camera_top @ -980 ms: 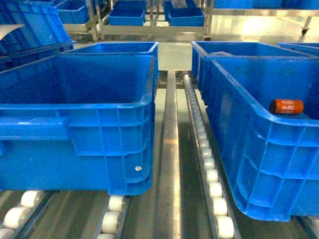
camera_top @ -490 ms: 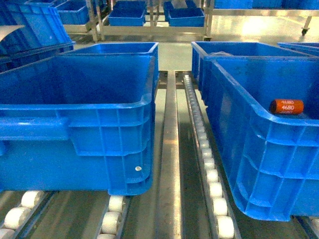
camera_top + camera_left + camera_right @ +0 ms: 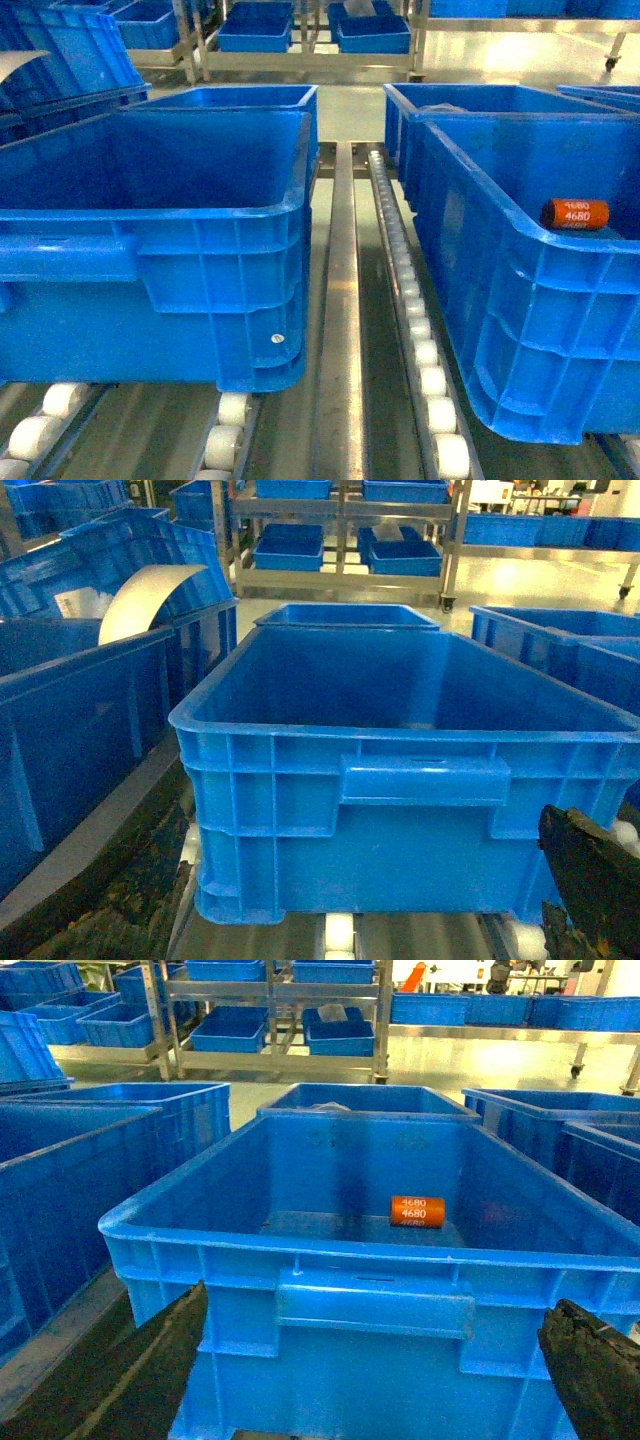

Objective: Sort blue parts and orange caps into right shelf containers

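Roller conveyor [image 3: 420, 330], orange cap [image 3: 417, 1211] in right bin [image 3: 300, 1250], both grippers open

Head cam looks down btwn bins; wrist cams face bin [image 3: 375, 1305] fronts.

An orange cap [image 3: 417, 1211] printed with white "4680" lies in a bright blue bin [image 3: 300, 1260].

1 cap [image 3: 574, 213] — inside right bin [image 3: 520, 300]
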Controlling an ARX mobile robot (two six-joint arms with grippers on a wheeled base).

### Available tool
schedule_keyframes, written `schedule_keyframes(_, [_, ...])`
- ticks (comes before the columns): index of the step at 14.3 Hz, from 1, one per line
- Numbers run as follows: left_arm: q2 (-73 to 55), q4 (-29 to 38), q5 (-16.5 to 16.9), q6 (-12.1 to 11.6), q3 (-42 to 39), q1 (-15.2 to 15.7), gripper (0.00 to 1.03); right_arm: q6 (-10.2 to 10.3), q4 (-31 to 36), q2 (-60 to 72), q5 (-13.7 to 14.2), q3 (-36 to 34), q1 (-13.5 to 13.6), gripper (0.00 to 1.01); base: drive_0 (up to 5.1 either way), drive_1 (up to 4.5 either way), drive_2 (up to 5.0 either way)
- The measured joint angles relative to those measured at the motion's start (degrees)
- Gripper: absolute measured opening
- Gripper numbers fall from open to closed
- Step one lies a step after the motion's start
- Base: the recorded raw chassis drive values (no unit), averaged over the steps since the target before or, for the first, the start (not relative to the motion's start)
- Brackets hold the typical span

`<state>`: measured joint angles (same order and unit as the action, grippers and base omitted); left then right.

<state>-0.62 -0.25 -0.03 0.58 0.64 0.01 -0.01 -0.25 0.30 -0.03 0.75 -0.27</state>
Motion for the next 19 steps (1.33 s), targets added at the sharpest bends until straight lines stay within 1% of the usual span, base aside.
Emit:
schedule_keyframes(1, [0.0, 0.0, 0.0, 0.02, 0.0, 0.0, 0.98, -0.02, 0.0, 0.02, 0.0, 0.0, 0.0, 0.97, 0.0, 0.0, 0.0])
schedule_keyframes(19, [0.0, 0.0, 0.0, 0.0, 0.0, 0.0, 0.98, -0.02, -0.02, 0.0, 0.0, 0.0, 0.0, 0.98, 0.0, 0.0, 0.0])
